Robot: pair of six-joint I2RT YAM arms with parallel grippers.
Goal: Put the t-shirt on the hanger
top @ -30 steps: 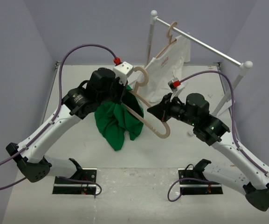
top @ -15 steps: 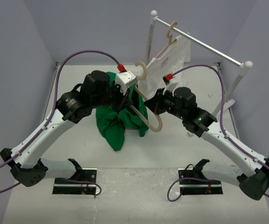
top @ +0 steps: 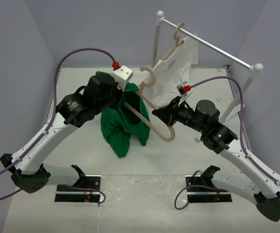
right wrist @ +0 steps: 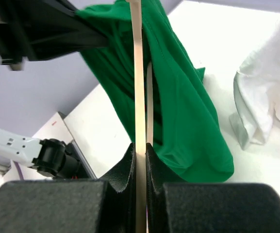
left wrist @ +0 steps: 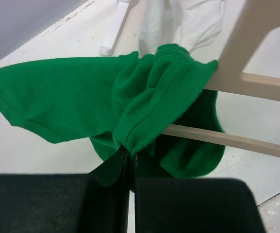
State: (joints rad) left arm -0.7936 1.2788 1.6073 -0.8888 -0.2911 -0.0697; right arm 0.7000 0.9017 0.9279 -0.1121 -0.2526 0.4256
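**Hanger and t-shirt held between the two arms.** The pale wooden hanger [top: 155,128] is carried clear of the table. Its long axis slopes from the far upper end down to the near lower end on the right arm's side. The green t-shirt [top: 116,130] hangs in a crumpled bunch on the left arm's side of the hanger, most of its cloth drooping below the far end and behind the lower bar. The left arm is therefore nearer the shirt and the right arm nearer the hanger's free lower end. The left gripper [left wrist: 130,156] has its fingers pressed together on a fold of the ribbed collar. In the left wrist view this collar lies against the wood just beside the hook, and the lower bar runs into the folds beneath it. Whether the far shoulder of the hanger is already inside the neck opening cannot be told. The right gripper [right wrist: 140,148] is clamped on the hanger close to its lower end, and its wrist view shows the wood edge-on between the fingers with green cloth beyond. The coming move probably depends on drawing the collar along the hanger's axis, away from the far end. The white garment [top: 176,63] hangs well beyond the hook.
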